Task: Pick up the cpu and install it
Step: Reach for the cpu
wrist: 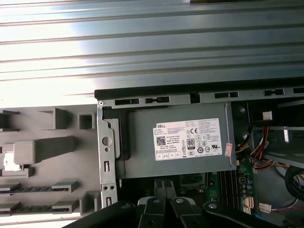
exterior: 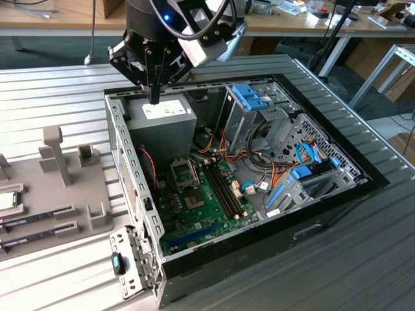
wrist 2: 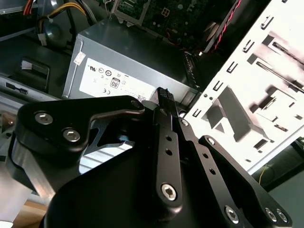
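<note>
The cpu [exterior: 7, 200], a flat silver square with a green rim, lies on the grey holder tray [exterior: 71, 194] at the exterior view's far left, partly cut off by the edge. My gripper [exterior: 154, 97] hangs over the grey power supply [exterior: 165, 123] at the back corner of the open computer case [exterior: 324, 201], far from the cpu. Its black fingers [wrist 2: 164, 97] are pressed together with nothing between them. In the first wrist view the fingertips [wrist: 164, 186] point at the power supply [wrist: 178, 145]. The motherboard's metal-framed socket [exterior: 183, 172] lies in front of the power supply.
Two long memory sticks [exterior: 39, 217] rest in slots of the tray, beside upright grey posts [exterior: 55, 152]. Inside the case are orange cables [exterior: 259, 175], blue drive clips [exterior: 249, 97] and a drive cage. The case's perforated side wall [wrist 2: 251, 104] stands close to the fingers.
</note>
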Tool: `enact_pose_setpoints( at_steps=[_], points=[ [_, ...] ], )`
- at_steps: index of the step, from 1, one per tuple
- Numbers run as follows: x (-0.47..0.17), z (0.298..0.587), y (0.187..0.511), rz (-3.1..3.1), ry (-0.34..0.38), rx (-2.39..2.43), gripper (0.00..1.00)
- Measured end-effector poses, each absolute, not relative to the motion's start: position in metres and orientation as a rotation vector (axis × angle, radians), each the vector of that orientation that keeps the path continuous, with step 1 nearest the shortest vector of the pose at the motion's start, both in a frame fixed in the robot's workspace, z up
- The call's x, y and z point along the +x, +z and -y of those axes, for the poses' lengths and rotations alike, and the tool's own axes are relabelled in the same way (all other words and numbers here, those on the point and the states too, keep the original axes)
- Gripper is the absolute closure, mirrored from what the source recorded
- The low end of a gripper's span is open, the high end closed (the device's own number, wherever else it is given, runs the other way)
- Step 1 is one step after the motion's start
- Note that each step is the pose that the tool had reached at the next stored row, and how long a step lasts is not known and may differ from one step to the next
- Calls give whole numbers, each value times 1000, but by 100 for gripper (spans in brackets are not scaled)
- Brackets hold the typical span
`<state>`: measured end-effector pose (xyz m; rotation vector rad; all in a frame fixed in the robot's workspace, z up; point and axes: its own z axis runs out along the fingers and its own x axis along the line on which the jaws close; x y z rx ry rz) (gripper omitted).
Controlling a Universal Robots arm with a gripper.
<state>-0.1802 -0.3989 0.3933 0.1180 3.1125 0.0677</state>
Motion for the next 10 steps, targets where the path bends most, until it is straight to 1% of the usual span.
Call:
enact_pose_setpoints(
  at_steps=[10],
  points=[
    [-188, 399, 393, -3112, 68, 118, 89]
  ],
)
